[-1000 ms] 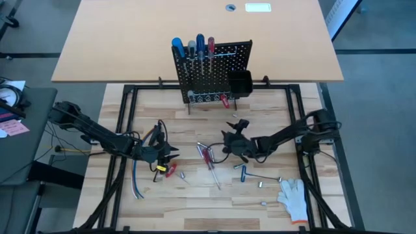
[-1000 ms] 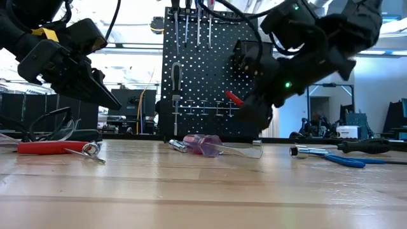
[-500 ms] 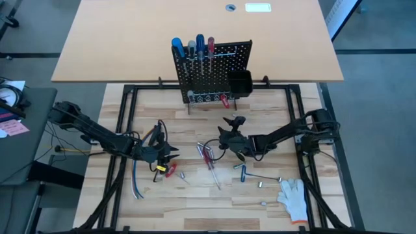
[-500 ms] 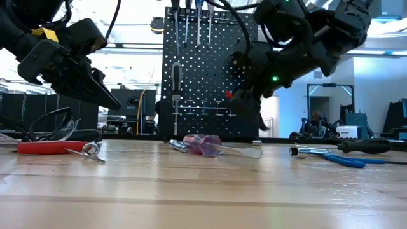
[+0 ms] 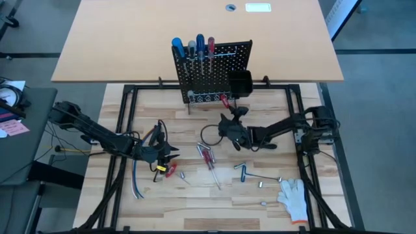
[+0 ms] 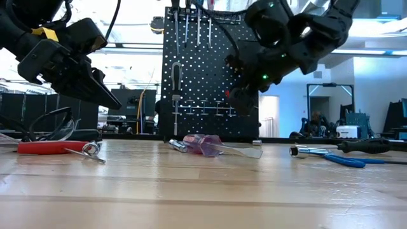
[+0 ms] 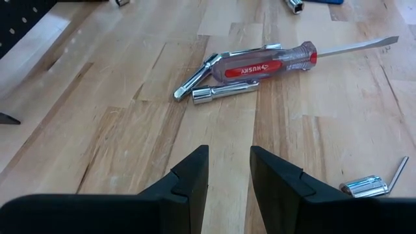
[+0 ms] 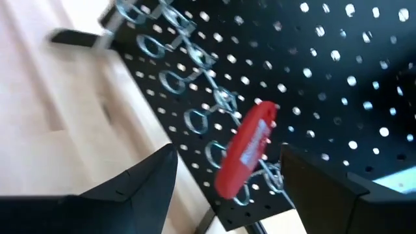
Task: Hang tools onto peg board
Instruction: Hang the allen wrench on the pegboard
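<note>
**Closing in on the hung red tool**

Hanging in the ring holders along the foot of the peg board (image 5: 211, 70), a red-handled tool (image 8: 247, 156) sits just ahead of the right claw (image 5: 229, 123) — fingers spread wide, nothing between them. In my judgement the risk is a finger or the arm's dark cable clipping that handle and knocking it out of its ring, since the claw is so near. The small black bin (image 5: 239, 82) is close above it too. Behind the claw, on the surface (image 5: 195, 201), lie a red screwdriver (image 7: 273, 60), sockets and a blue-handled key (image 5: 243, 173). The left claw (image 5: 164, 156) waits well apart, partly open and empty, beside the red pliers (image 6: 48, 147).
</note>
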`<action>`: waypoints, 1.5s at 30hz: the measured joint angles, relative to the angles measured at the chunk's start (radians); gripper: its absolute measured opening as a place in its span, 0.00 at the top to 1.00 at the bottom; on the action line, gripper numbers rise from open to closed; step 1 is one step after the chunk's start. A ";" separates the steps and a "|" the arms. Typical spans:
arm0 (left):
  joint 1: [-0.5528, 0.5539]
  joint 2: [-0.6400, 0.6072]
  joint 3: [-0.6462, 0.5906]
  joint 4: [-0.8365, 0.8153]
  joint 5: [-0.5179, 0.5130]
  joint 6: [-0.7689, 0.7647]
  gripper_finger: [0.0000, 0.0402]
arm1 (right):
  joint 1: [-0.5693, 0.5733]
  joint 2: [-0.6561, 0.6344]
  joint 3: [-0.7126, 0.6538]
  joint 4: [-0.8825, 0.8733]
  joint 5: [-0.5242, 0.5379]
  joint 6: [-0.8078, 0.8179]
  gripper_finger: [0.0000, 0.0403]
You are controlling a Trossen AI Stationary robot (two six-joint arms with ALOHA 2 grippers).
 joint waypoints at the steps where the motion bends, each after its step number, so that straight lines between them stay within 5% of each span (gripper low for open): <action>1: 0.000 0.000 0.000 0.000 0.000 0.000 0.73 | -0.010 0.000 0.002 0.000 0.000 0.002 0.30; 15: 0.000 0.000 0.000 0.000 0.000 0.000 0.73 | -0.080 0.000 0.021 -0.001 -0.006 -0.017 0.33; 33: 0.000 0.000 0.000 0.000 0.000 0.000 0.73 | -0.072 0.000 0.021 -0.031 0.079 -0.018 0.62; 38: 0.000 0.000 0.000 0.000 0.000 0.000 0.73 | -0.039 -0.003 0.021 -0.032 0.080 -0.018 0.57; 45: 0.000 0.000 0.000 0.000 0.000 0.001 0.73 | -0.008 -0.056 0.021 -0.050 0.020 0.031 0.35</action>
